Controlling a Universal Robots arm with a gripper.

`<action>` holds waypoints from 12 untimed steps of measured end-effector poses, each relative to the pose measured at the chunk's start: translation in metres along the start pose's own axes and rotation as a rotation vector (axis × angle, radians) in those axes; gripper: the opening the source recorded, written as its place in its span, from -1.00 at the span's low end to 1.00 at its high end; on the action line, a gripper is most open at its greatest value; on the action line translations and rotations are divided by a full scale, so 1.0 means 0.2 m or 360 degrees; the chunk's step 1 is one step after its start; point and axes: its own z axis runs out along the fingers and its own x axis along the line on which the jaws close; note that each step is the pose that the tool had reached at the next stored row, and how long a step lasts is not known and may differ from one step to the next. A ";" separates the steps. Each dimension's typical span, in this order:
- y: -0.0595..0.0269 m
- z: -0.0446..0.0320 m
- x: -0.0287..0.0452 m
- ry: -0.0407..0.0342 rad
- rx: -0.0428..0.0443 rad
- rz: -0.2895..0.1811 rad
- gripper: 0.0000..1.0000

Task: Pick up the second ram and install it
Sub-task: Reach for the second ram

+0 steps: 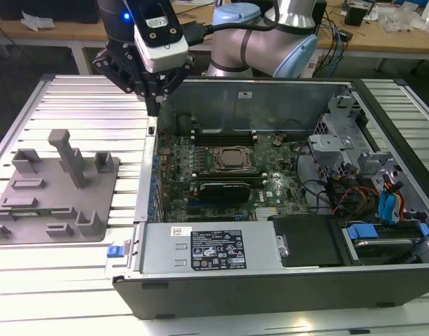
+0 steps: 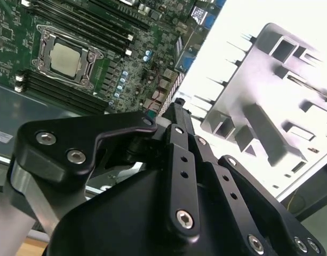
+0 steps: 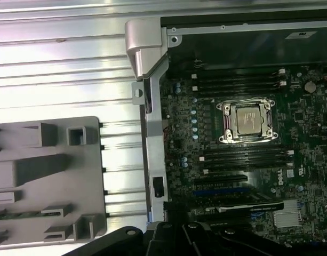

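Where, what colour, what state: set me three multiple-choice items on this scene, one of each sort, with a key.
1. The fixture is: A blue; B green; C grey.
2. The case is: A open; B shut; C upside down.
3. The tool hangs over: A the fixture; B the case's wall on the exterior view's left; C the case's middle.
Key: 1 C, its plate and blocks are all grey; 2 A, the motherboard lies bare to view; 3 B, the tool's tip sits just above that wall's edge.
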 end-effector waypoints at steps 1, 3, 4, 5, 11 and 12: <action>0.000 0.000 0.005 0.0000 0.0000 0.0000 -0.84; -0.001 -0.001 0.021 0.0000 0.0000 0.0000 -0.84; -0.002 -0.001 0.028 0.0000 0.0000 0.0000 -0.84; -0.003 -0.001 0.037 0.0000 0.0000 0.0000 -0.84; -0.006 -0.002 0.080 0.0000 0.0000 0.0000 -0.84; -0.007 -0.002 0.090 0.0000 0.0000 0.0000 -0.84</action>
